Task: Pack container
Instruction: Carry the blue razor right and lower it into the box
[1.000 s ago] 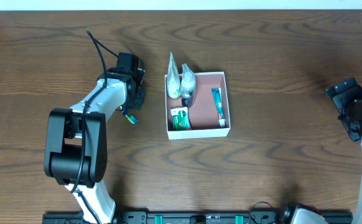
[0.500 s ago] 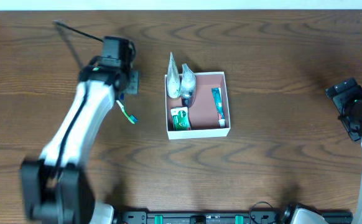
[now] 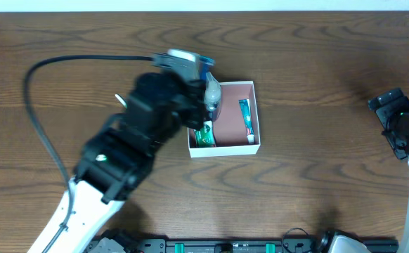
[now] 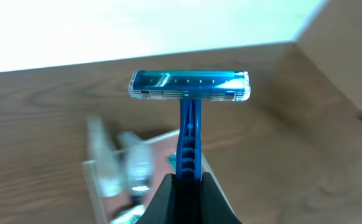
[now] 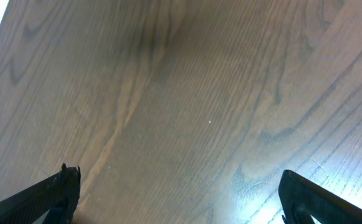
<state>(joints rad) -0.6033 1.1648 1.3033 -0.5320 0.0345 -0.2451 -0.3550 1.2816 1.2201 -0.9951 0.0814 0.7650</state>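
Reaching from the lower left of the overhead view toward the middle, the left arm (image 3: 120, 151) hangs high over the desk (image 3: 317, 70). It looks large and blurred in the frame, and its wrist covers the upper left corner of the container (image 3: 259, 123). The left claw (image 4: 188, 182) is pinching the handle of a blue razor (image 4: 188, 127), which stands upright with its head at the top. The container sits on the desk near the centre of the frame. A toothpaste tube (image 3: 246, 119) lies along its right side and a green packet (image 3: 204, 135) in its lower left corner. At the right edge, well apart, is the right arm (image 3: 401, 126), its claw (image 5: 178, 190) spread wide over the desk.
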